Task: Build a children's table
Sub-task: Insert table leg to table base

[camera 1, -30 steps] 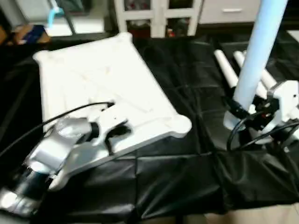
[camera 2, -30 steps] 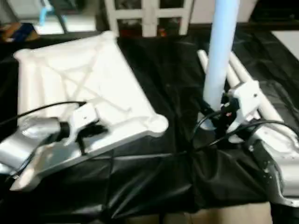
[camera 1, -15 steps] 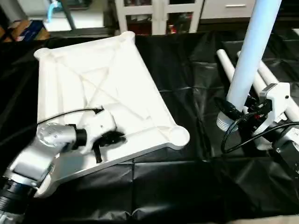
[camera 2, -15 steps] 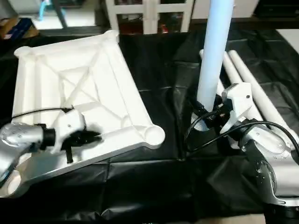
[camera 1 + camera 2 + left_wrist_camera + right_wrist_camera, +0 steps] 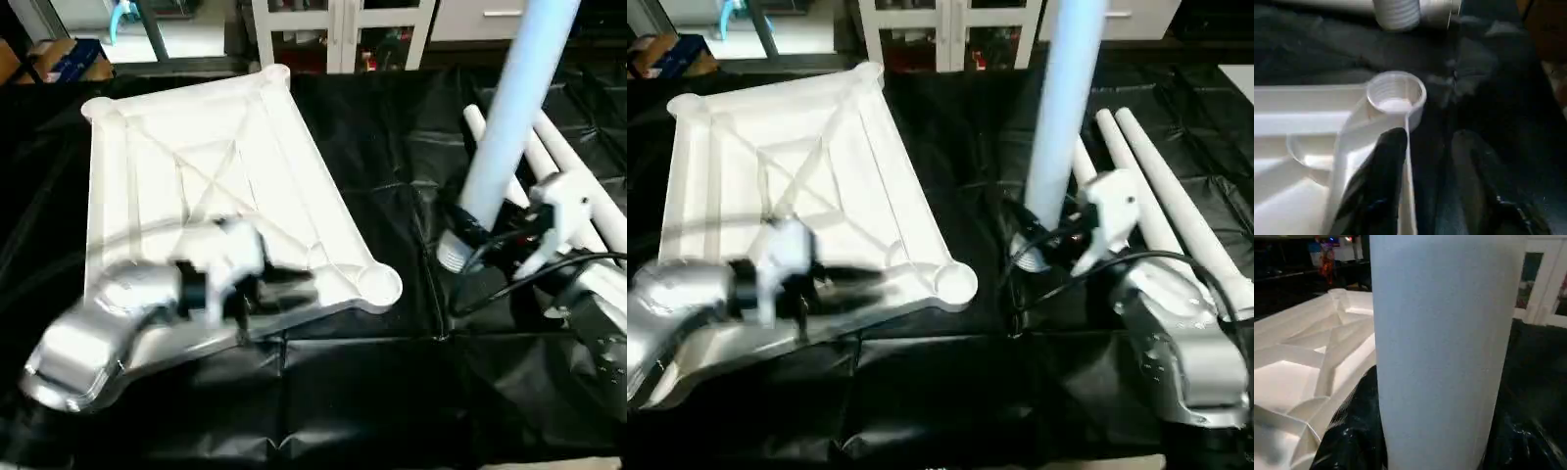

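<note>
I see the table top (image 5: 206, 186) lying upside down on the black-covered surface (image 5: 372, 392), ribs facing up, on my left side. Its X-shaped ribbing and round corner sockets are plain to see. The near right socket (image 5: 1396, 95) is open and threaded inside, and it sits at the edge of the top, just beside bare black sheeting.

My left gripper (image 5: 257, 292) is low over the near edge of the top, a little in from that socket. In the left wrist view one black finger (image 5: 1382, 171) lies over the top's rim, and the other one (image 5: 1474, 166) is over the black sheeting, with a clear gap between them; they stand apart and hold nothing.

My right gripper (image 5: 1058, 235) is well to the right of the top, off its edge, over the black cover. Its fingers are closed round a leg (image 5: 1063, 108), gripping it near the threaded lower end. The leg stands nearly upright, leaning slightly, and rises out of the top of the head views. Its threaded end (image 5: 451, 252) hangs just above the cover, apart from the top.

More legs (image 5: 1161, 201) lie flat on the surface behind and to the right of my right gripper, side by side. I can see three.
</note>
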Controlling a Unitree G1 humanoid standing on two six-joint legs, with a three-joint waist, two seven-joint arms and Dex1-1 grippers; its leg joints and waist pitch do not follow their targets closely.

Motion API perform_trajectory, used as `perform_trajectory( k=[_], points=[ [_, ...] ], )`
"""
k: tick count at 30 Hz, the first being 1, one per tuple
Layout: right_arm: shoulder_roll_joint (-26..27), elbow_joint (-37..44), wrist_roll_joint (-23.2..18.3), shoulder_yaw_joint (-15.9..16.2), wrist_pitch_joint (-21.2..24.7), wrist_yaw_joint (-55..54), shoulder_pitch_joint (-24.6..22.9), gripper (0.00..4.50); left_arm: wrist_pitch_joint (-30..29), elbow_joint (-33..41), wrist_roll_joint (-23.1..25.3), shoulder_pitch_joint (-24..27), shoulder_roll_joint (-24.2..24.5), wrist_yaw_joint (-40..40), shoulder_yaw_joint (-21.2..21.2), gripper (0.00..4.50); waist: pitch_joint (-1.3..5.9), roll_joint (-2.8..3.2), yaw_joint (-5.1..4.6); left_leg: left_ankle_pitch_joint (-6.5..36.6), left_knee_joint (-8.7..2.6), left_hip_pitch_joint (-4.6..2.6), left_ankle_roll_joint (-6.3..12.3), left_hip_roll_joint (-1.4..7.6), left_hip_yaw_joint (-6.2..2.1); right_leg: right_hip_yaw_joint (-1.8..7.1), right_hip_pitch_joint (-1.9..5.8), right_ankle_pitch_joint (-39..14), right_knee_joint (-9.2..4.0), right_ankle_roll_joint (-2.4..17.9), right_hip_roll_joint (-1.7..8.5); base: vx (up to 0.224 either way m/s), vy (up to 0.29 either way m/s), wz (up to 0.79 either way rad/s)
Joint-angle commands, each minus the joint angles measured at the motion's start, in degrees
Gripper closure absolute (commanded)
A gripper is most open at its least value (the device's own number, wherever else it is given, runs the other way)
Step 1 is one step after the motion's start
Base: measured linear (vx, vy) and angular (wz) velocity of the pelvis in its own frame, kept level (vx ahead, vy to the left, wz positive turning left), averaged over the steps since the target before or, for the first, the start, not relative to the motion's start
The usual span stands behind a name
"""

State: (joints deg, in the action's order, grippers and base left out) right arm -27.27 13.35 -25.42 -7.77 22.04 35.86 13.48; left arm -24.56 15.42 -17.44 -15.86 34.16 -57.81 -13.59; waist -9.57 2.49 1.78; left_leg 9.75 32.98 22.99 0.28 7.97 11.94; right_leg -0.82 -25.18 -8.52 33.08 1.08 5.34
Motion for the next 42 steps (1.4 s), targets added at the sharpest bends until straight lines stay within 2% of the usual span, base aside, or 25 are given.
perform_trajectory(
  k=[1, 4, 9, 17, 22, 29, 31, 38, 41, 42],
  points=[
    [0.38, 1.53, -1.09, 0.64, 0.48, 0.01, 0.54, 2.64, -0.14, 0.96, 2.43, 0.72, -0.01, 1.84, -0.69, 2.48, 4.10, -0.93, -0.10, 10.93, -4.15, -2.23, 4.65, 4.38, -1.93, 1.72, 2.43, -15.25, -3.41, 10.60, 2.58, 0.000, 0.000, 0.00],
    [0.99, 1.28, -0.99, 1.23, 0.60, 0.11, 1.33, 2.64, -0.27, 1.57, 5.54, 1.19, 0.44, 4.78, -1.97, 2.27, 4.26, -1.09, -0.12, 9.64, -4.09, -2.03, 4.88, 4.35, -2.09, 1.63, 2.62, -13.66, -3.13, 10.45, 2.58, 0.000, 0.000, 0.00],
    [1.51, 1.16, -0.92, 1.85, 0.71, 0.01, 1.74, 2.64, -0.94, 0.10, 9.90, 1.49, 1.69, 7.27, -4.24, 2.26, 4.25, -1.03, -0.01, 8.23, -3.96, -2.08, 5.61, 4.26, -1.98, 1.64, 2.61, -11.08, -2.96, 11.06, 2.50, 0.000, 0.000, 0.00],
    [2.09, 1.32, -0.81, 2.38, 0.79, -0.20, 1.63, 2.64, -3.73, 1.39, 8.85, 2.72, 0.37, 7.46, -5.35, 2.26, 4.16, -1.01, -0.05, 9.84, -4.08, -2.01, 4.89, 4.25, -2.04, 1.62, 2.65, -12.82, -3.15, 11.32, 2.60, 0.000, 0.000, 0.00],
    [2.66, 1.48, -0.76, 2.93, 0.91, -0.23, 1.76, 2.64, -2.50, -0.25, 12.10, 2.45, 0.01, 8.76, -7.14, 2.26, 4.25, -1.18, -0.08, 9.46, -4.04, -1.97, 5.03, 4.29, -2.10, 1.64, 2.70, -12.74, -3.17, 10.81, 2.63, 0.000, 0.000, 0.00],
    [2.77, 1.81, -0.88, 3.22, 0.95, -0.22, 1.45, 2.64, -1.88, -1.66, 13.41, 2.86, 0.42, 9.55, -7.27, 2.26, 4.42, -1.11, -0.05, 8.56, -3.90, -1.93, 5.49, 4.22, -2.07, 1.58, 2.76, -11.59, -2.97, 11.21, 2.59, 0.000, 0.000, 0.00],
    [2.78, 1.73, -0.85, 3.24, 0.88, -0.13, 1.46, 2.64, -1.75, -2.17, 14.22, 2.94, 0.48, 9.62, -7.90, 2.54, 4.50, -1.01, -0.04, 8.60, -3.87, -1.96, 5.43, 4.22, -2.07, 1.57, 2.80, -11.39, -2.96, 11.37, 2.60, 0.000, 0.000, 0.00],
    [3.28, 1.51, -1.38, 3.14, 0.98, -0.35, 2.10, 2.64, -1.71, -3.31, 15.26, 2.63, -0.20, 9.77, -8.56, 2.99, 4.53, -0.96, -0.04, 9.91, -3.91, -2.05, 4.93, 4.24, -2.07, 1.59, 2.73, -12.59, -3.09, 11.37, 2.59, 0.000, 0.000, 0.00],
    [4.30, 1.33, -3.12, 2.51, 1.75, -0.67, 2.76, 2.64, -1.15, -4.30, 16.36, 2.69, 0.13, 9.87, -9.31, 3.11, 4.54, -0.88, -0.04, 10.67, -3.96, -2.10, 4.65, 4.29, -2.14, 1.62, 2.72, -13.78, -3.21, 10.94, 2.65, 0.000, 0.000, 0.00],
    [4.72, 1.28, -4.11, 2.13, 2.38, -0.83, 3.10, 2.64, -0.73, -4.66, 17.24, 2.87, 0.48, 9.80, -9.89, 3.28, 4.49, -0.88, -0.05, 10.96, -3.99, -2.12, 4.46, 4.27, -2.14, 1.61, 2.69, -14.43, -3.28, 10.84, 2.65, 0.000, 0.000, 0.00]
  ],
)
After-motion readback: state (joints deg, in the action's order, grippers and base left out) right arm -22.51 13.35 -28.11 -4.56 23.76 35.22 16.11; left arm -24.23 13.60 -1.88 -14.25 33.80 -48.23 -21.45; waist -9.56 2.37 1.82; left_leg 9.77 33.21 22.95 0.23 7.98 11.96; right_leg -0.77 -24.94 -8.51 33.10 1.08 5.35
